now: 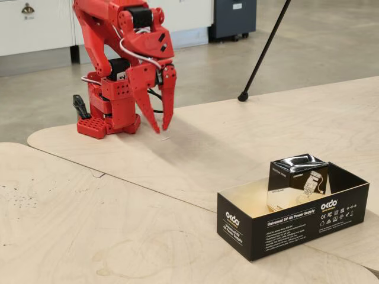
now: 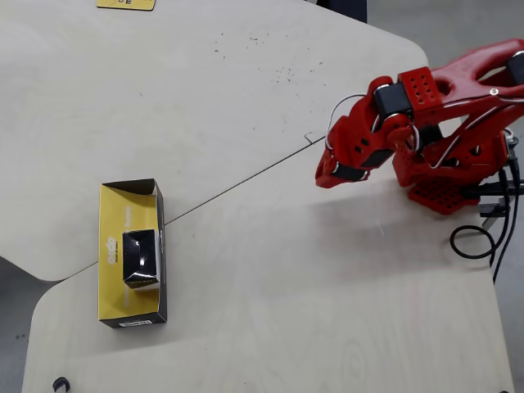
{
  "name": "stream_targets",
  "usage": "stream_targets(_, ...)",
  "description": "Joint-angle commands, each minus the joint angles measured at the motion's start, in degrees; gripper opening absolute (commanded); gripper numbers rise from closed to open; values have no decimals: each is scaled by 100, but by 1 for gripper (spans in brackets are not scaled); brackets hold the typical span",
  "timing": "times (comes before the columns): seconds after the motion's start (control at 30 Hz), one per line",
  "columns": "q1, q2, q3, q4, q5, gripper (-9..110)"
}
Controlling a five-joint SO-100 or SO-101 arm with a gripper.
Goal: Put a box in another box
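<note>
Small box (image 1: 297, 176) is sitting inside long black box (image 1: 284, 228) — placing step looking done. I'm holding my claw (image 1: 160, 128) empty w/ tips slightly apart, near base; next move's just parking.

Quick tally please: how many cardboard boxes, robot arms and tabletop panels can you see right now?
Cardboard boxes: 2, the small black-and-white carton standing inside the long shallow black box
Red robot arms: 1, gripper empty
Pale plywood tabletop panels: 2
Total: 5

The lower part of the small box (image 1: 298, 180) is hidden behind the wall of the long black box (image 1: 284, 228). The small print is too small to be read. The arm (image 2: 458, 98) is cut off by the right edge in the overhead view.
</note>
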Motion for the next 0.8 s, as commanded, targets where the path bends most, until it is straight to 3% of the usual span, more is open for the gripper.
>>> stream_targets(0.0, 176, 1230, 844, -70, -308, -1)
stream_targets(0.4, 606, 3111, 2268, 571, -870, -1)
stream_targets(0.77, 800, 4157, 2329, 1863, -958, -1)
